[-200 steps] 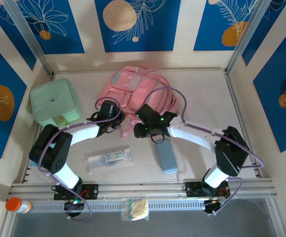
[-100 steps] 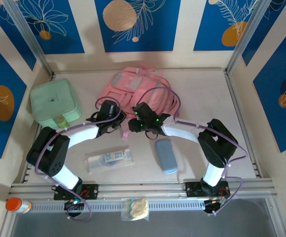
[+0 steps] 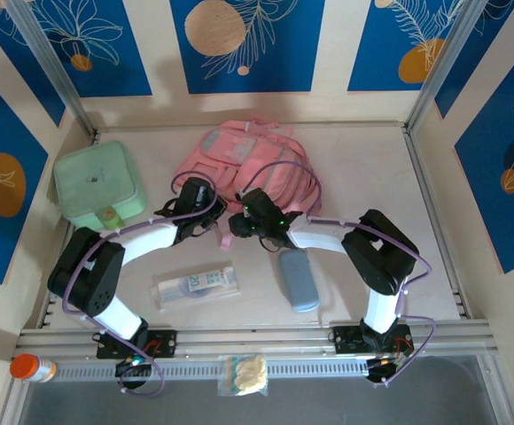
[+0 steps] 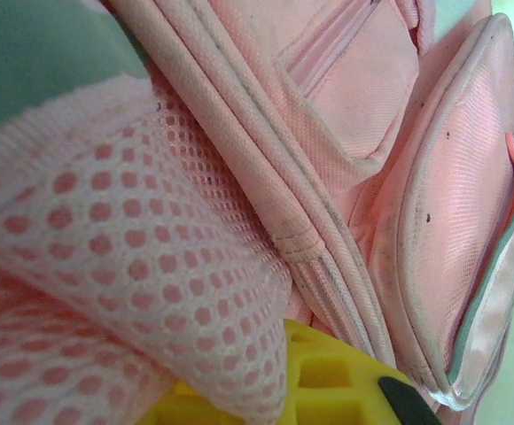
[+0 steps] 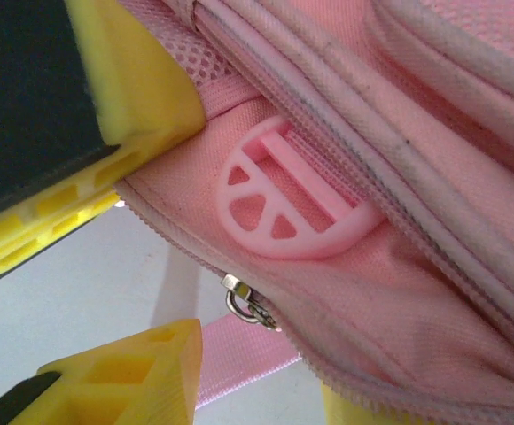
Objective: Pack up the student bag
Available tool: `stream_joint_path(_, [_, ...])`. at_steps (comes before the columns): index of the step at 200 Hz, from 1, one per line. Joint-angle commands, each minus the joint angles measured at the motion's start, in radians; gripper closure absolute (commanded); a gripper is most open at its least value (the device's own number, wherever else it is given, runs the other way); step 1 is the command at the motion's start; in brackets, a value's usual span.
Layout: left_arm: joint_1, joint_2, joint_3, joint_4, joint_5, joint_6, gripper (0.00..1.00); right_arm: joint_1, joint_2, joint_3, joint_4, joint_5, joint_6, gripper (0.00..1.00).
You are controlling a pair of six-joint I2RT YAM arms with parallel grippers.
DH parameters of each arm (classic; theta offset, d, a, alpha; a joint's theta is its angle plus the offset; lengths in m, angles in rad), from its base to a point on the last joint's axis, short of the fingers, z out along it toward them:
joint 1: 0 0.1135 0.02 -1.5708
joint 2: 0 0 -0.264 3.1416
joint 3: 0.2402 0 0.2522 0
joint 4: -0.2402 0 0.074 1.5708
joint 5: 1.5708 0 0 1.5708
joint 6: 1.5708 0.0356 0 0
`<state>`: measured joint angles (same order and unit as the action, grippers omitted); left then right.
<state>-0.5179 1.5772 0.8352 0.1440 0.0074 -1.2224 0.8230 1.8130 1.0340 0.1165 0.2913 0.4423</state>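
Observation:
The student bag (image 3: 250,159) is a soft pink backpack lying flat at the back middle of the table. My left gripper (image 3: 206,211) is at its near left edge, shut on a fold of the bag's pink mesh fabric (image 4: 142,266), which drapes over a yellow finger (image 4: 337,385). My right gripper (image 3: 242,227) is at the bag's near edge with its jaws apart. In the right wrist view the bag's zipped seam, a small metal zip pull (image 5: 244,301) and a round pink plastic buckle (image 5: 284,199) lie between the yellow fingers (image 5: 133,106), which do not pinch them.
A mint-green lidded case (image 3: 97,184) sits at the left. A clear packet with a tube (image 3: 195,285) and a grey-blue pouch (image 3: 299,279) lie near the front. An orange-capped bottle (image 3: 31,367) and a snack bag (image 3: 245,374) rest on the front rail.
My right arm has folded in and its gripper has slid left along the bag's near edge, off the grey-blue pouch's end. The left gripper has kept still on the mesh.

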Motion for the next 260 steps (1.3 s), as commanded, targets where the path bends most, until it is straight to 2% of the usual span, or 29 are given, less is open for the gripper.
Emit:
stream_joint_path(1, [-0.034,-0.047,0.066,0.067,0.068,0.024,1.0,-0.003,0.045,0.024,0.104,0.013,-0.074,0.61])
stream_joint_path(26, [-0.041,-0.04,0.072,0.06,0.071,0.025,1.0,-0.004,0.045,0.035,0.133,0.012,-0.107,0.63])
stream_joint_path(52, [-0.04,-0.043,0.068,0.06,0.059,0.033,1.0,0.001,0.032,0.061,0.082,0.051,-0.111,0.66])
stream_joint_path(79, [-0.039,-0.041,0.064,0.058,0.054,0.033,1.0,0.0,0.002,0.028,0.102,0.039,-0.103,0.78])
stream_joint_path(123, [-0.04,-0.042,0.059,0.051,0.044,0.041,1.0,0.002,-0.033,0.005,0.096,0.02,-0.114,0.91])
stream_joint_path(158, [-0.033,-0.049,0.071,0.023,0.022,0.064,1.0,0.008,-0.056,0.016,-0.005,0.04,-0.091,0.99])
stream_joint_path(239, [0.029,-0.074,0.068,0.005,0.021,0.084,1.0,-0.006,-0.21,-0.048,-0.321,0.079,0.027,1.0])
stream_joint_path(260, [0.046,-0.078,0.069,-0.01,0.021,0.096,1.0,-0.028,-0.247,-0.086,-0.341,0.051,0.01,1.0])
